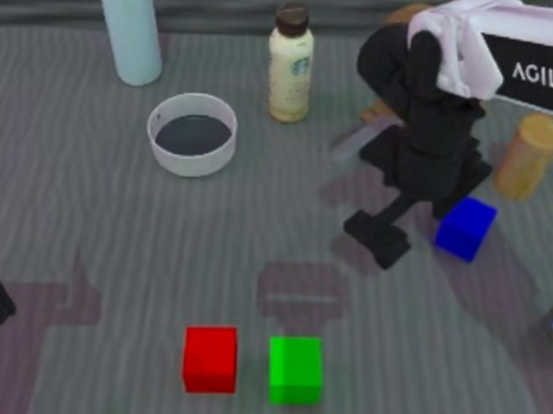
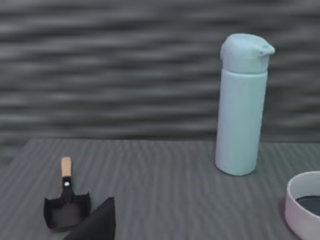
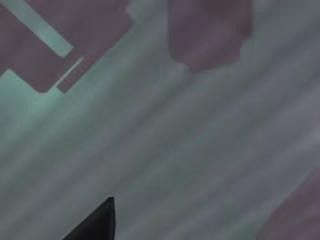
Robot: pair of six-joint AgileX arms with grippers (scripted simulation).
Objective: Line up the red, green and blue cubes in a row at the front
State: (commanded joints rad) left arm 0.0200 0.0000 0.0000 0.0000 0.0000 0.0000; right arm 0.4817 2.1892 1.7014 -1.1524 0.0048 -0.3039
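Blue cube (image 1: 466,228) just beside right gripper (image 1: 410,232), jaws apart, not clamped.

1. The surface (image 1: 93,255) is seen from above in the top view, tilted slightly toward the back, with the whole layout taken in.
2. The left wrist view is taken low and near-level, facing the back wall; the pale bottle (image 2: 242,105) and bowl (image 2: 302,205) are shared with the top view.
3. The right wrist view is pointed steeply down, very near the surface; its streaked top is shown, with purplish shapes near the edges.
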